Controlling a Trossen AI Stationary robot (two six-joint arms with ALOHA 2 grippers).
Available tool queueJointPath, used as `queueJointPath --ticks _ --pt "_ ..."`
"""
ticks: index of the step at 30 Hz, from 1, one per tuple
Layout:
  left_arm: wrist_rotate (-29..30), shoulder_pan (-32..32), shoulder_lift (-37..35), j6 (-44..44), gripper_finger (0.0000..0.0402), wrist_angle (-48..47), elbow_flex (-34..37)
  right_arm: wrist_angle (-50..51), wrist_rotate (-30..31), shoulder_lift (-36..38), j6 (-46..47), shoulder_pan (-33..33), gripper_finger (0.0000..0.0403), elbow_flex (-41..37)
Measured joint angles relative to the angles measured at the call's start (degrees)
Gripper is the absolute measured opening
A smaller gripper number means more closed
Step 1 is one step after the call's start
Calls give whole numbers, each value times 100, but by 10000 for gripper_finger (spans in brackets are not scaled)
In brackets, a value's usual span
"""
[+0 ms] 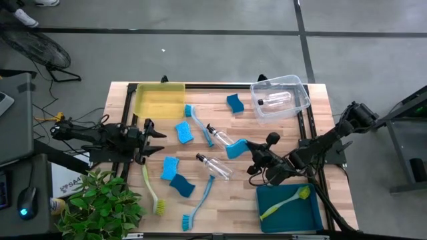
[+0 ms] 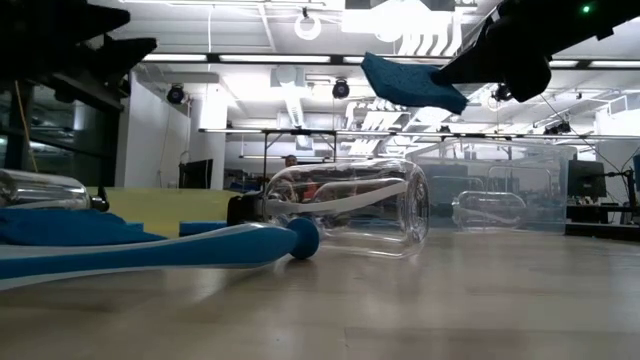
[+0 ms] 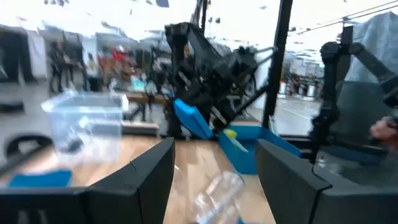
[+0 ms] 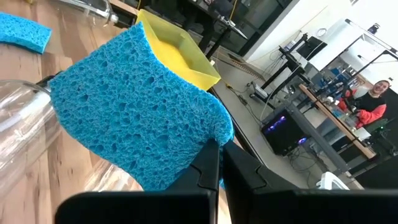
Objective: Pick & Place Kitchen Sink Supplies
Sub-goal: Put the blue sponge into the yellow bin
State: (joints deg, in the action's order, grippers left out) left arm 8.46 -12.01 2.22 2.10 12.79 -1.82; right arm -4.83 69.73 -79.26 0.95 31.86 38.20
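Note:
My right gripper [image 1: 248,155] is shut on a blue sponge [image 1: 236,148] above the table's middle; in the low view the sponge [image 2: 412,82] is in the air. My left gripper [image 1: 159,142] is open and hovers at the table's left, touching nothing. Other blue sponges [image 1: 183,131] [image 1: 235,102] [image 1: 170,167] lie flat on the wood. Two clear bottles [image 1: 222,137] [image 1: 215,167] lie on their sides. Blue brushes [image 1: 199,123] [image 1: 200,200] and a yellow-green brush [image 1: 152,190] lie on the table. My right gripper pinches the sponge between its two fingers [image 4: 208,165] at one end, near a corner [image 4: 202,140]. The fingers come from the table's right, slanting down. The sponge is lifted clear of the table and sticks out beyond the fingertips, tilted.
A yellow bin [image 1: 160,99] stands at the far left. A clear bin [image 1: 297,107] at the far right holds a bottle [image 1: 275,100]. A teal bin [image 1: 267,200] at the near right holds a yellow-green brush [image 1: 287,202]. A leafy plant [image 1: 100,203] is at the near left corner.

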Motion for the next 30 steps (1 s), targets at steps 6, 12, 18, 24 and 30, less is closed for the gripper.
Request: queueJointPath --ticks 6,12,18,24,30 --pt "767 4 450 -372 216 358 -1 -146 -21 0 -6 -191 0 0" --pt "839 4 1379 -333 216 1390 -1 -1029 -507 0 -969 -615 0 -2" --pt "1001 4 2697 -193 216 2131 -255 -2275 -1029 4 -2291 -964 0 -2" --pt "1012 308 4318 -322 216 2188 -1292 -2927 -1548 -62 -2686 -1355 0 0" --pt "420 964 5849 -209 216 2257 -2306 -3915 -1710 -472 -3470 -1570 0 0"
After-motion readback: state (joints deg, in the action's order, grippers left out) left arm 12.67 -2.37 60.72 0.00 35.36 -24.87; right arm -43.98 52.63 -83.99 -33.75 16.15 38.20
